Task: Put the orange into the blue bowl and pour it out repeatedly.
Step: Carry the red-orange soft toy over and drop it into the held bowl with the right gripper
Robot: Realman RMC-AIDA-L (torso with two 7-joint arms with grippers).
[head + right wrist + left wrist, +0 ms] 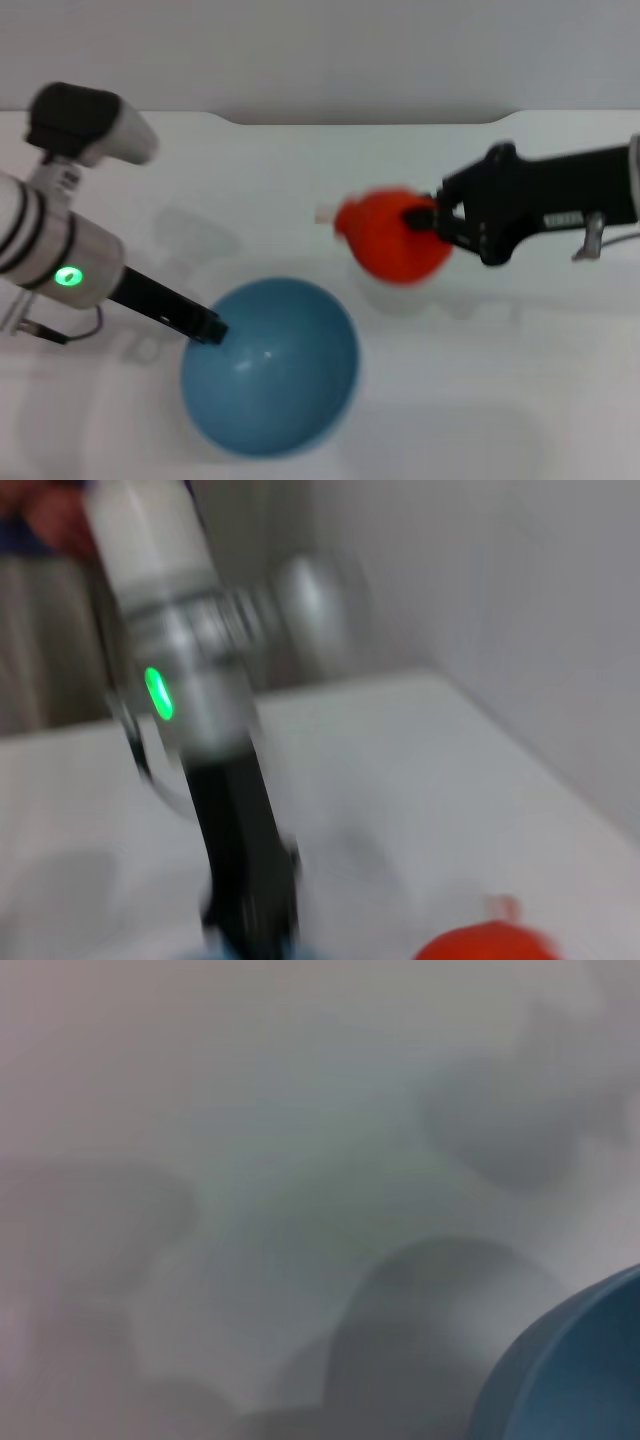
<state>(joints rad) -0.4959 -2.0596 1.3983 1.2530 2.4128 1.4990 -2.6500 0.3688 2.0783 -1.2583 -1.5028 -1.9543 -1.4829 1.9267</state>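
- The orange (390, 240) sits right of centre in the head view, above the white table (480, 400), clamped at its right side by the right gripper (428, 218).
- The blue bowl (272, 365) lies at lower centre, below and left of the orange, apart from it.
- The left gripper (208, 328) pinches the bowl's left rim.
- In the right wrist view the orange (480, 942) shows at the bottom right.
- A label on the right arm is unreadable.
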